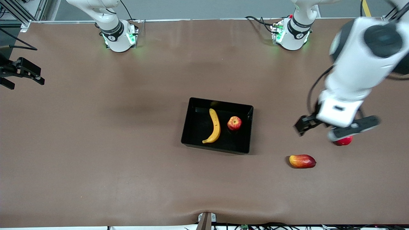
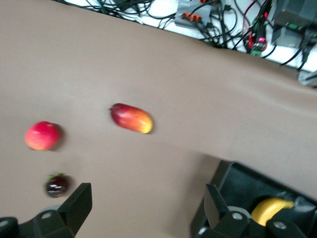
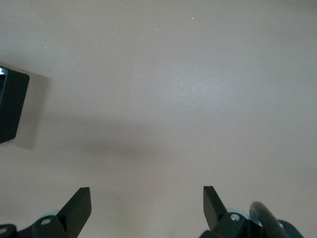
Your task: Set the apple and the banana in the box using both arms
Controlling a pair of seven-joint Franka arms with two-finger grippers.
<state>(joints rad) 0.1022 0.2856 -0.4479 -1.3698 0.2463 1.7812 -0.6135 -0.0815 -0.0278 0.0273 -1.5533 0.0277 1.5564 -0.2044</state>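
The black box (image 1: 191,121) lies mid-table. The yellow banana (image 1: 213,126) and the red apple (image 1: 234,123) with pale blotches lie in it, side by side and apart. My left gripper (image 1: 321,129) is open and empty, up over bare table between the box and the left arm's end. In the left wrist view it (image 2: 146,208) shows the box's corner (image 2: 237,178) and part of the banana (image 2: 270,208). My right gripper (image 1: 19,80) is open and empty at the right arm's end of the table; its wrist view (image 3: 146,206) shows bare table and a box corner (image 3: 10,106).
A deep-red round fruit (image 1: 343,140) lies partly hidden under the left gripper; it shows in the left wrist view (image 2: 43,135). An oblong red-yellow fruit (image 1: 302,161) lies nearer to the front camera (image 2: 131,118). A small dark fruit (image 2: 57,184) lies near the left fingers.
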